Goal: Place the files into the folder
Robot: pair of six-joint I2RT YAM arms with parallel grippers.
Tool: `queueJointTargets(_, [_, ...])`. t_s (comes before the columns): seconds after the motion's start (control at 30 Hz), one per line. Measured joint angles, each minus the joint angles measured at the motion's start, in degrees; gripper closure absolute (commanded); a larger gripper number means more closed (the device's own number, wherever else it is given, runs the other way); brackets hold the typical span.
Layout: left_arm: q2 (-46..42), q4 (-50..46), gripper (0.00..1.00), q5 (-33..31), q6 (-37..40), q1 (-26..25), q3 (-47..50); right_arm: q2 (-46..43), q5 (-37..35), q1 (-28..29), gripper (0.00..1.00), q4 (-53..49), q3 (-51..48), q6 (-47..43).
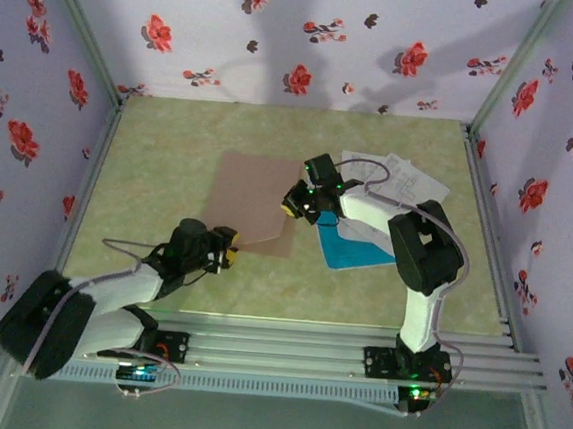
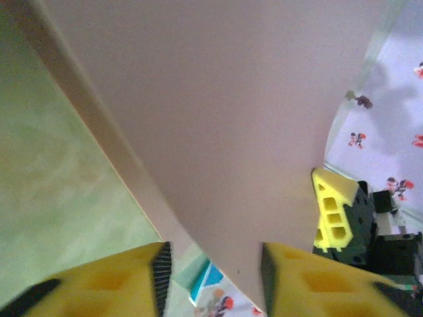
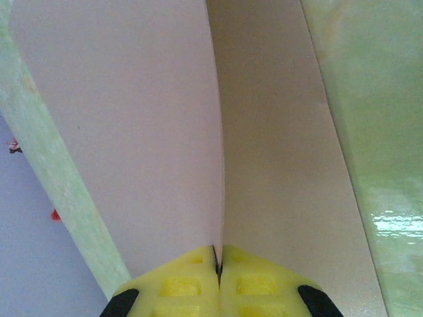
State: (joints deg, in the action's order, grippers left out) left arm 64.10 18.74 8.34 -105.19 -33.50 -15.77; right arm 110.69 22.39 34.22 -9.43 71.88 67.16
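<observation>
Folder [image 1: 248,191] lies at the centre of the table [image 1: 160,163]. Files sit apart from it: white sheets [image 1: 402,176] toward 2 o'clock, cyan sheet [image 1: 349,250] at about 4 o'clock, partly under the right arm. Right tool [image 3: 219,267] is at the folder's 3 o'clock edge, jaws pressed together on the rim of the top leaf [image 2: 218,119], which stands raised and bowed. Left tool [image 2: 211,277] is at the folder's 7 o'clock corner with its jaws parted; the leaf's edge runs down between them, not pinched as far as I can judge. Step in hand looks like opening the folder, with no sheet inside yet. Next move likely calls for the left tool to take over the raised leaf from the right, freeing the right for the sheets, or for laying the leaf fully open first.
</observation>
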Motion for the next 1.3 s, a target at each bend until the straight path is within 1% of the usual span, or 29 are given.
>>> queueJointTargets(0.13, [-9.2, -13.9, 0.33, 0.3, 3.2, 0.0, -5.1, -0.2, -0.4, 0.1, 1.0, -0.1, 0.0, 0.0])
queueJointTargets(0.17, [-11.4, -17.6, 0.32, 0.3, 4.1, 0.0, -6.4, -0.2, -0.6, 0.1, 1.0, -0.2, 0.0, 0.0])
queueJointTargets(0.3, [-18.2, -31.1, 0.31, 0.1, 7.3, 0.1, -10.1, -0.2, -1.2, 0.3, 1.0, -1.2, 0.6, 0.2])
queueJointTargets(0.4, [-20.0, -42.1, 0.32, -1.1, 12.5, 0.5, -14.9, -0.2, -1.5, 0.4, 1.0, -2.5, 1.9, 0.5])
queueJointTargets(0.47, [-17.0, -48.7, 0.35, -1.7, 19.1, 0.8, -20.8, -0.2, -1.7, 0.6, 1.0, -3.5, 3.1, 0.7])
queueJointTargets(0.57, [-6.8, -57.4, 0.36, -3.3, 32.1, -0.6, -34.2, -0.2, -2.3, 0.9, 1.0, -5.9, 5.5, 0.8])
queueJointTargets(0.6, [-3.2, -59.5, 0.36, -4.4, 36.5, -1.9, -38.8, -0.2, -2.5, 1.0, 1.0, -6.9, 6.4, 0.9])
queueJointTargets(0.67, [4.2, -63.9, 0.36, -7.2, 46.1, -6.0, -48.9, -0.2, -2.7, 1.1, 1.0, -9.2, 8.6, 0.9])
queueJointTargets(0.77, [12.0, -69.6, 0.35, -11.5, 58.3, -11.8, -59.7, -0.2, -2.7, 1.2, 1.0, -11.6, 11.4, 0.9])
queueJointTargets(0.83, [15.8, -72.7, 0.34, -14.6, 64.5, -14.8, -64.0, -0.2, -2.7, 1.3, 1.0, -12.7, 12.7, 0.9])
queueJointTargets(0.93, [20.1, -76.5, 0.34, -19.1, 71.1, -17.7, -66.6, -0.2, -2.7, 1.3, 1.0, -14.1, 14.1, 0.9])
queueJointTargets(1.07, [25.5, -80.8, 0.33, -25.1, 76.8, -19.5, -68.8, -0.2, -2.7, 1.3, 1.0, -15.1, 14.8, 0.9])
queueJointTargets(1.17, [28.8, -81.6, 0.32, -28.0, 80.0, -20.2, -70.5, -0.2, -2.7, 1.3, 1.0, -15.6, 14.9, 0.9])
queueJointTargets(1.3, [31.9, -81.2, 0.31, -30.1, 83.6, -22.2, -72.0, -0.2, -2.5, 1.3, 1.0, -16.1, 15.1, 0.9])
